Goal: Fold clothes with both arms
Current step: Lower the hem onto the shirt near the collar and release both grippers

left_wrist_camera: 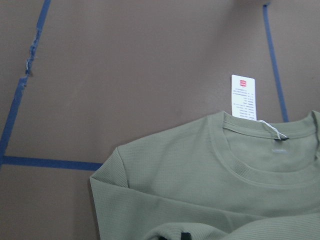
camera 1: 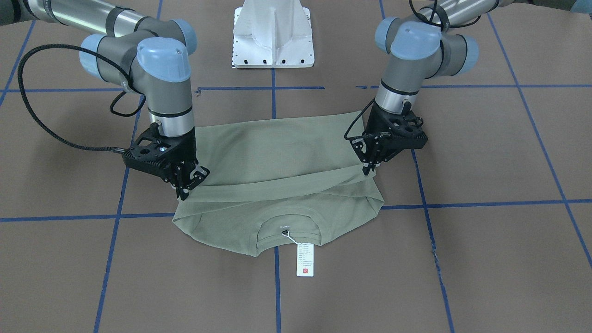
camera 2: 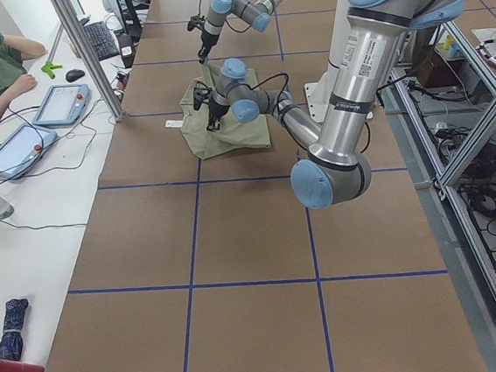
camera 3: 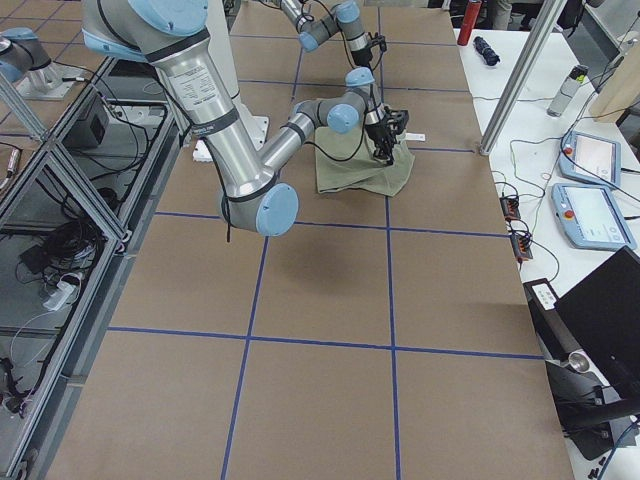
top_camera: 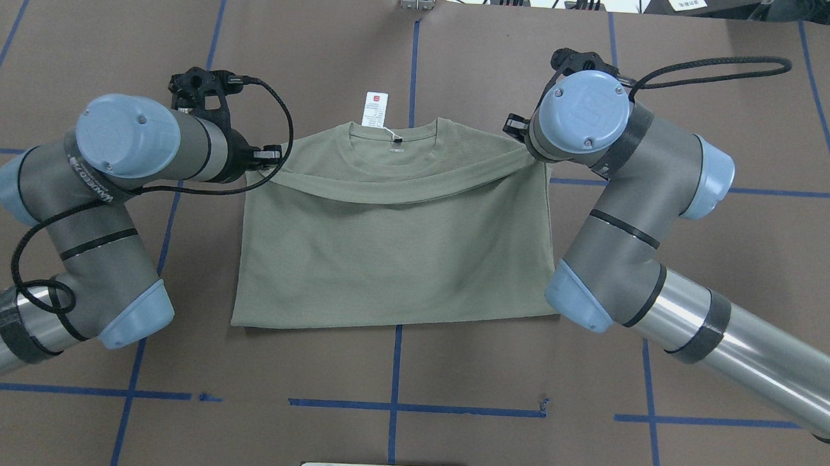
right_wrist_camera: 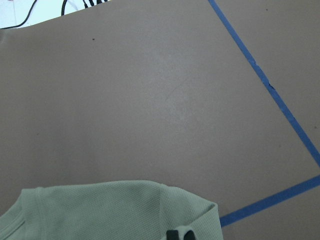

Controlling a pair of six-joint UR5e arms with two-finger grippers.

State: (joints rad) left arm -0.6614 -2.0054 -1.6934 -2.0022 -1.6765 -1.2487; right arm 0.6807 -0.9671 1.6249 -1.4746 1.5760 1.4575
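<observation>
Here the shirt [camera 1: 277,148] lies in the middle of the table [camera 1: 485,152], its lower part doubled over toward the collar [camera 1: 286,226], with the white hang tag [camera 1: 305,260] flat on the table just beyond. My left gripper [camera 1: 371,166] pinches one end of the folded-over edge and my right gripper [camera 1: 186,187] the other, both clamped on fabric.
</observation>
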